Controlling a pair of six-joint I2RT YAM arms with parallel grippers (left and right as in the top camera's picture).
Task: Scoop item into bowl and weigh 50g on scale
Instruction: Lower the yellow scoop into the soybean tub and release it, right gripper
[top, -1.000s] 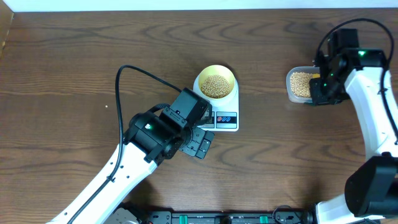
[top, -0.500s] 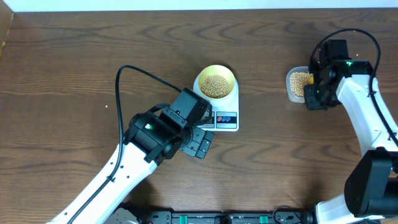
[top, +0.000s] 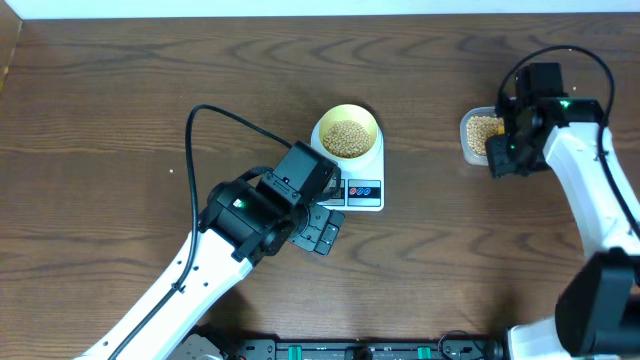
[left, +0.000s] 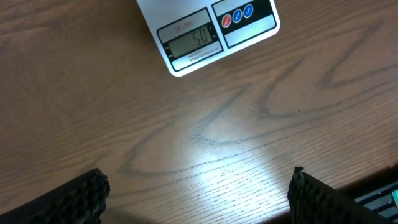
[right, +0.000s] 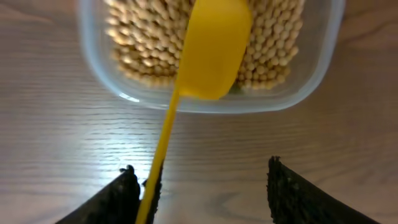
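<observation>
The pale-yellow bowl (top: 348, 135) stands on the white scale (top: 365, 192) and is filled with tan beans (top: 347, 140). In the left wrist view the scale (left: 205, 37) shows 50 on its display. My left gripper (left: 199, 186) hangs open over bare wood just in front of the scale, seen in the overhead view as the left gripper (top: 322, 230). My right gripper (right: 202, 180) is open by the near side of the clear tub (right: 323, 56) of beans. The yellow scoop (right: 211, 50) lies face down on those beans, its handle leaning along my left finger (right: 124, 193).
The clear tub (top: 480, 135) sits at the right of the brown wooden table (top: 120, 120). A black cable (top: 215, 115) loops from the left arm above the table. The table's far edge runs along the top of the overhead view.
My right gripper has opened and let go of the scoop handle, after shifting slightly left beside the tub. The left arm, bowl and scale have not moved.
</observation>
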